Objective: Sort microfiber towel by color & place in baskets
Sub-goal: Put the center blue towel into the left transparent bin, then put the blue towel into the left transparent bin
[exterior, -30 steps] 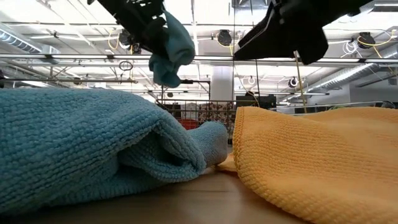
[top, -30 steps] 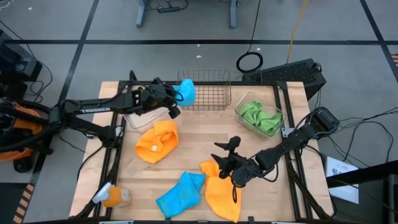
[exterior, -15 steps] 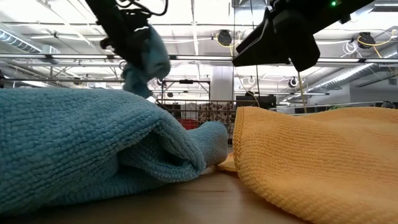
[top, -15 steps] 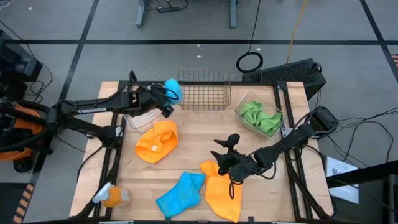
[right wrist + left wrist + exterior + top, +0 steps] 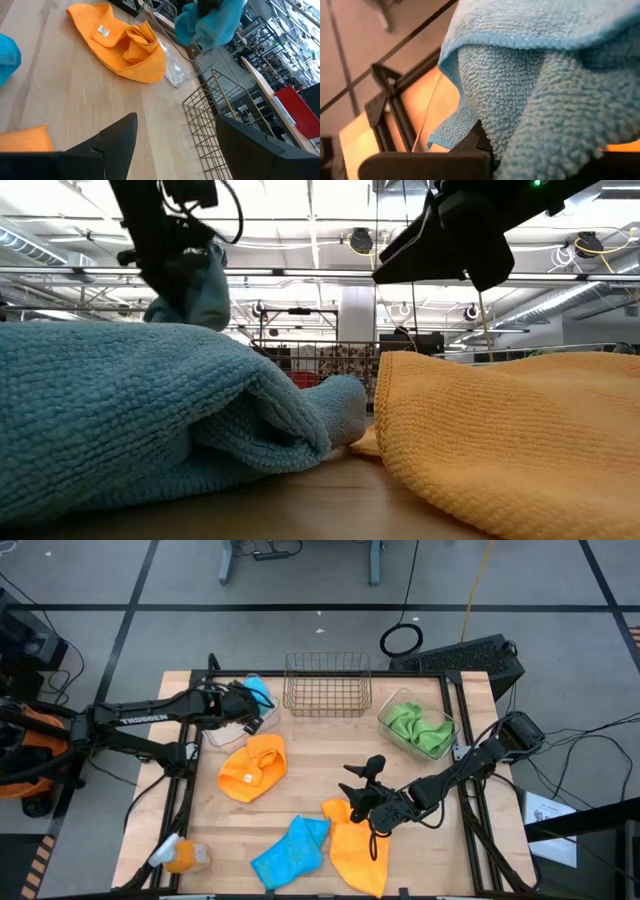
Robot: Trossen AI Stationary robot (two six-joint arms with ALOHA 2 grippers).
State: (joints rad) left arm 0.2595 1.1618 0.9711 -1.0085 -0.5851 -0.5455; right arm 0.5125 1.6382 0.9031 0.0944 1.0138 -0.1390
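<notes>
My left gripper is shut on a light blue towel and holds it above the clear bin at the table's far left. The towel hangs bunched in the low view and fills the left wrist view. The copper wire basket stands at the far middle. A second clear bin at the far right holds green towels. One orange towel lies mid-left, a blue towel and another orange towel near the front. My right gripper hovers open above that orange towel. My left gripper pinches the light blue towel between its two fingers at a bunched fold, with several layers gathered there. The towel is lifted clear of the table and droops in a clump around and below the fingers. The cloth itself hides the exact place of contact.
An orange bottle-like object lies at the near left corner. Bare wood shows in the table's middle between the towels. The dark frame rails run along both table sides. The wire basket stands ahead of my right gripper.
My left gripper has carried the light blue towel from beside the wire basket toward the table's left edge and downward, and now hangs it over the left clear bin. The towel stayed bunched in the hold. My right gripper has stayed open, almost unmoved.
</notes>
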